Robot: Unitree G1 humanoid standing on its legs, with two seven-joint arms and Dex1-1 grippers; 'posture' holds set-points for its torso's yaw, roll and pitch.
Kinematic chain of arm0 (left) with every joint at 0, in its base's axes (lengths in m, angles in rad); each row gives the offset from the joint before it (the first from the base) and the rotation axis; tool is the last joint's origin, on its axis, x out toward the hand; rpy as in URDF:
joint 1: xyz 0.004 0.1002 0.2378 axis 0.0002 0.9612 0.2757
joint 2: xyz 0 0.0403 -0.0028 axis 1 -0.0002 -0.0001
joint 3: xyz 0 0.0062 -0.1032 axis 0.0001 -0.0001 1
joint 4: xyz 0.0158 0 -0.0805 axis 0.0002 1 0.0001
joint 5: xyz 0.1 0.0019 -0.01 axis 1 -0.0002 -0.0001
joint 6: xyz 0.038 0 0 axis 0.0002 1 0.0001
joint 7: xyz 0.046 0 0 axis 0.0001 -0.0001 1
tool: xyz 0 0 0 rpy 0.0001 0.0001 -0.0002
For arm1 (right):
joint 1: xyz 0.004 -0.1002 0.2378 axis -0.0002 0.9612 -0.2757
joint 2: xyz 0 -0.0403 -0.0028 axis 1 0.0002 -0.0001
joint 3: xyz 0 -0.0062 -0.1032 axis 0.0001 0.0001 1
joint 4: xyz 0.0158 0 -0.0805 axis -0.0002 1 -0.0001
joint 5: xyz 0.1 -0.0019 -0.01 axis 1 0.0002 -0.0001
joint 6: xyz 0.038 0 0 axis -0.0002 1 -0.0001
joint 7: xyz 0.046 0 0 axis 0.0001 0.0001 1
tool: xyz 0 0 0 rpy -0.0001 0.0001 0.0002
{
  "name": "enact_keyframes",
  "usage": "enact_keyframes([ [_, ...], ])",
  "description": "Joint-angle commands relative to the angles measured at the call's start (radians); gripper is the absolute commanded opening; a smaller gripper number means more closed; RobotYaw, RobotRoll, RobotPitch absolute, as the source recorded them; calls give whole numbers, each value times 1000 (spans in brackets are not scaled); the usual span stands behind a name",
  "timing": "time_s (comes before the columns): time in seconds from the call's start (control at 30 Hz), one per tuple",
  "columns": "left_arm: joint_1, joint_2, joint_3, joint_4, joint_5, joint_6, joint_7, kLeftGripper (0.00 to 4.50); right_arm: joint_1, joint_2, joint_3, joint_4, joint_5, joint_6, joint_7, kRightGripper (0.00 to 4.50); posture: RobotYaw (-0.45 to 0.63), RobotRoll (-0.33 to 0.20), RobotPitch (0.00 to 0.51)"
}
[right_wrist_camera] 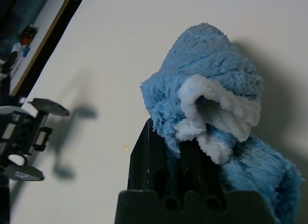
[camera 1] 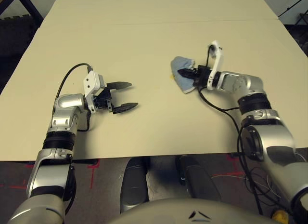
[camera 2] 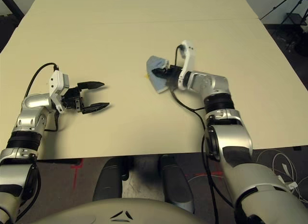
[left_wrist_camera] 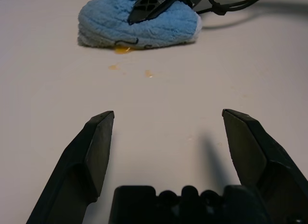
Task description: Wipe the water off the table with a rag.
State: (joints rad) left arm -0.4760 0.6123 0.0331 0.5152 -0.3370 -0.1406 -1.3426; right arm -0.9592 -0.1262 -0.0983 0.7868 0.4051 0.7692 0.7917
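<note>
Right wrist view: rag pinched in the right fingers.
Left fingers were spread, well apart from it; water touched its edge on the desk.

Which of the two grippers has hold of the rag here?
The right gripper: its black fingers are shut on the bunched blue rag on the table. The left gripper sits open and empty, well apart from it.
</note>
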Motion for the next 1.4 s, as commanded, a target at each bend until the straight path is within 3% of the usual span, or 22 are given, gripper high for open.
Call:
enact_keyframes([
  [0.03, 25, 8, 7, -24, 5, -9, 3, 4500, 1, 91, 66, 66, -27, 25, 19, 6, 184, 0, 219],
  [0.23, 35, 8, 9, -33, 5, -9, 12, 4500, -30, 150, 66, 94, -47, 17, 36, 6, 193, 0, 220],
  [0.37, 31, 7, 9, -26, 9, -12, 17, 4500, -26, 126, 66, 87, -62, 20, 48, 6, 191, 0, 218],
  [0.67, 12, -3, 3, 7, 15, -29, 18, 4500, 93, -136, 56, -61, -76, 92, 88, 6, 161, 0, 216],
  [1.0, -40, -24, -13, 79, 27, -59, 1, 4500, 265, -419, -25, -287, -8, 209, 69, 6, 149, 0, 215],
  [1.2, -62, -33, -19, 112, 33, -74, -7, 4500, 285, -514, -100, -303, 19, 213, 38, 6, 94, 0, 207],
  [1.4, -82, -44, -20, 140, 41, -87, -15, 4500, 236, -528, -213, -306, 87, 203, -14, 6, 77, 0, 201],
])
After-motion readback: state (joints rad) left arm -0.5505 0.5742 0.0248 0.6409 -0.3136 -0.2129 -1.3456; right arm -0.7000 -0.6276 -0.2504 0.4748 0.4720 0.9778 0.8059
